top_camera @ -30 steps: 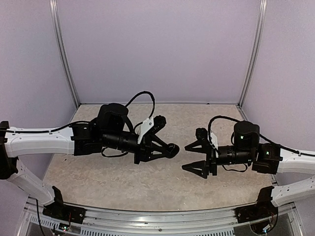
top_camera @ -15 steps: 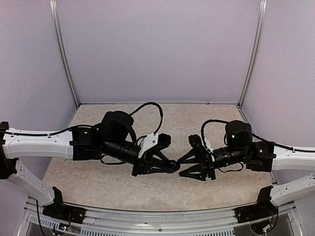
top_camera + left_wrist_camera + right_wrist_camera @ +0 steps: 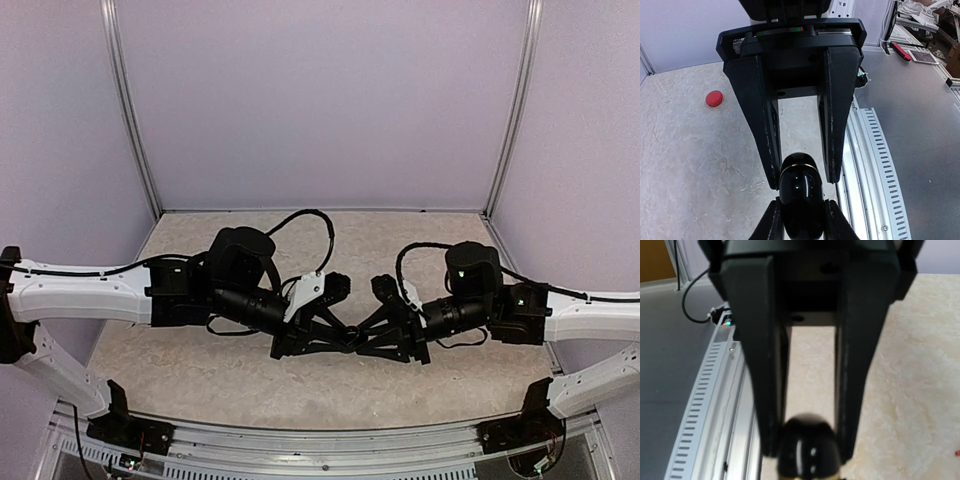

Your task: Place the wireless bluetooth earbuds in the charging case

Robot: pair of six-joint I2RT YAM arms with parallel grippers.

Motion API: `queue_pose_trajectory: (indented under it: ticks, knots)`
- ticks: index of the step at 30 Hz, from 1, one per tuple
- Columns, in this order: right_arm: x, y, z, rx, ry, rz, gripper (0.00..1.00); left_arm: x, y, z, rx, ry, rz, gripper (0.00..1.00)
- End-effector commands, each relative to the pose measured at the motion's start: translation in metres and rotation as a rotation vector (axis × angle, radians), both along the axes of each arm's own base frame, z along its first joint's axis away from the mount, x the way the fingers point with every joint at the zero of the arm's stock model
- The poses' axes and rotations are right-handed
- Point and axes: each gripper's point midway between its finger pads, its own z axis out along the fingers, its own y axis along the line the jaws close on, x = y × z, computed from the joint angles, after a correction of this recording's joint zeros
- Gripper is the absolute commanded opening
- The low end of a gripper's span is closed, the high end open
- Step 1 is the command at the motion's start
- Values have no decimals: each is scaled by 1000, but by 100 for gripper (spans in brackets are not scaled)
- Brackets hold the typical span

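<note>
Pale lilac walls enclose the mottled beige table (image 3: pixel 200 370), where your two arms meet tip to tip above its middle. Your left end effector (image 3: pixel 347 337) is clamped on the black charging case (image 3: pixel 800 200), a glossy pebble with a thin gold seam near its gripped end, held clear of the surface. Your right end effector (image 3: pixel 801 177) faces it head-on, and its fingers (image 3: pixel 835 125) are parted around the case's other end, not yet closed on it. In the left wrist view, a small red rounded object (image 3: pixel 714 98) lies on the table well apart from both arms; you cannot tell whether it is an earbud. At the table's near edge runs a slotted metal rail (image 3: pixel 875 165).
</note>
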Motion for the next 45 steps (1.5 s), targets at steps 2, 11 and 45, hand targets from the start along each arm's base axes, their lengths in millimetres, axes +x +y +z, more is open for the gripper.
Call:
queue_pose_trajectory:
  ticks: [2, 11, 45]
  knots:
    - [-7, 8, 10, 4, -45, 47, 32, 6, -10, 17, -38, -16, 22, 5]
    - [-7, 8, 3, -24, -38, 47, 33, 5, -9, 19, -44, -18, 15, 5]
    - [-4, 9, -1, -36, -51, 37, 17, 13, -7, 23, -51, -34, 65, 17]
